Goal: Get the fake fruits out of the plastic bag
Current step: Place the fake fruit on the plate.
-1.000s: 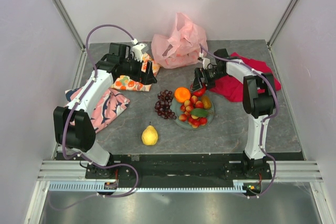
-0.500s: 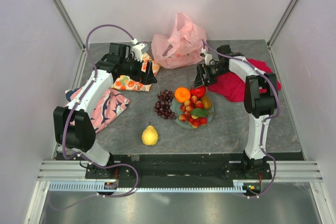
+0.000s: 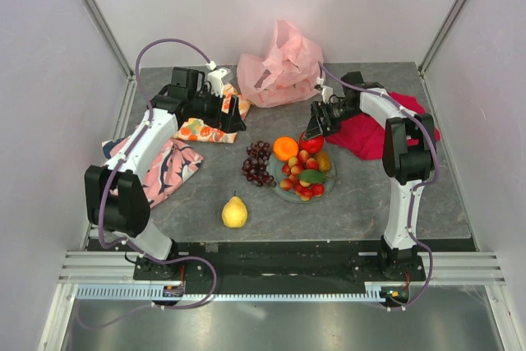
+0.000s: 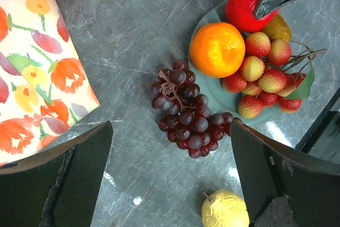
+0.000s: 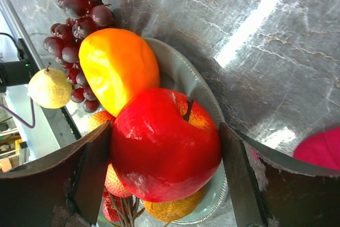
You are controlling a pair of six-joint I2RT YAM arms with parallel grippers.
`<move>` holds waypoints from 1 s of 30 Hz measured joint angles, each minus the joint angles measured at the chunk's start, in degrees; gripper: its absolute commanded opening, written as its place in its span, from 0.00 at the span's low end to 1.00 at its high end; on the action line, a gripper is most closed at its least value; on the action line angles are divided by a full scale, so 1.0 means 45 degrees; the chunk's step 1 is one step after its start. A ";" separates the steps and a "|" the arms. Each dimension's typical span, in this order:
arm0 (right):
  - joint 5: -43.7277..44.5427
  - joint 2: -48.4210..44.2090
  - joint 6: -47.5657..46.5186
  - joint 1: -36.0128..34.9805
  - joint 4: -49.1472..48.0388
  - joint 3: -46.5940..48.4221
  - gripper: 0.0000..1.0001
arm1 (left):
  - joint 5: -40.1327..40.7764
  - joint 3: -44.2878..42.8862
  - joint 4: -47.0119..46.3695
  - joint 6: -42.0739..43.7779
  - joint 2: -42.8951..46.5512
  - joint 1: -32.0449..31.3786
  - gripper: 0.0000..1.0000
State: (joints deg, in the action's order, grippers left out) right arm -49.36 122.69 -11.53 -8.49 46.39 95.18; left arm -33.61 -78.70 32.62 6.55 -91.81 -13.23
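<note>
While it hangs over the plate [image 5: 186,78], right gripper [image 5: 164,131]: one finger stands on each side of the red apple [image 5: 159,158], close against its skin; whether they press it or only flank it, I cannot tell
Left gripper [image 3: 237,113]: spread wide with nothing between, left of centre in the top view, beside the fruit-printed cloth [image 3: 201,129]
Place of the fruits: all that I see lie out of the bag, at the centre of the top view; the apple rests on the plate's far side, touching the orange [image 4: 218,49]
Place of the plastic bag [image 3: 279,67]: upper middle of the top view, crumpled; its inside is hidden
Step in hand: it seems to be setting the apple down; I would open both fingers evenly and rise straight up, because the heap under the apple is uneven and a dragging finger may roll it off the rim
Count of fruits: one red apple, one orange, one grape bunch [image 4: 186,112], one pear [image 3: 234,213], one dark yellow fruit [image 4: 279,25], at least eight small red pieces [image 4: 272,80]
Count of other things: one plate, one bag, three cloths, namely fruit-printed, red cloth [image 3: 370,133] and pink-and-navy cloth [image 3: 168,166]
</note>
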 measured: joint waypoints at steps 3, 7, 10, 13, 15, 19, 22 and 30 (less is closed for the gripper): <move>-0.0131 0.0010 0.0049 -0.0005 0.0000 0.0000 0.81 | 0.0000 0.0000 0.0000 -0.0005 -0.0068 0.0000 0.98; -0.0175 0.0010 0.0058 -0.0121 -0.0010 -0.0019 0.88 | -0.0005 0.0000 0.0000 0.0000 -0.0087 0.0000 0.98; -0.0039 0.0010 0.0063 -0.0291 -0.0034 -0.0199 0.98 | -0.0010 0.0000 -0.0005 0.0000 -0.0092 0.0000 0.98; 0.0073 0.0010 0.0092 -0.0452 0.0024 -0.0447 0.98 | -0.0010 0.0000 -0.0005 0.0000 -0.0092 0.0000 0.99; 0.0126 0.0010 0.0092 -0.0534 0.0034 -0.0447 0.98 | -0.0010 0.0000 -0.0005 0.0000 -0.0092 0.0000 0.99; 0.0189 0.0010 0.0146 -0.0559 0.0053 -0.0398 0.98 | 0.0005 0.0019 -0.0005 0.0000 -0.0092 0.0000 0.99; 0.0471 0.0015 0.0141 -0.0476 0.0039 -0.0185 0.98 | 0.0024 0.0102 0.0010 0.0010 -0.0092 0.0000 0.99; 0.1005 0.0015 -0.0466 0.0345 0.0549 0.0583 0.98 | 0.0282 0.0466 0.0568 0.0869 -0.0058 0.0019 0.99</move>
State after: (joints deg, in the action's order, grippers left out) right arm -44.84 122.76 -13.63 -6.94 48.86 97.80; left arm -32.34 -76.60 35.18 10.46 -92.07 -13.15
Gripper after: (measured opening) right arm 0.982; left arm 0.991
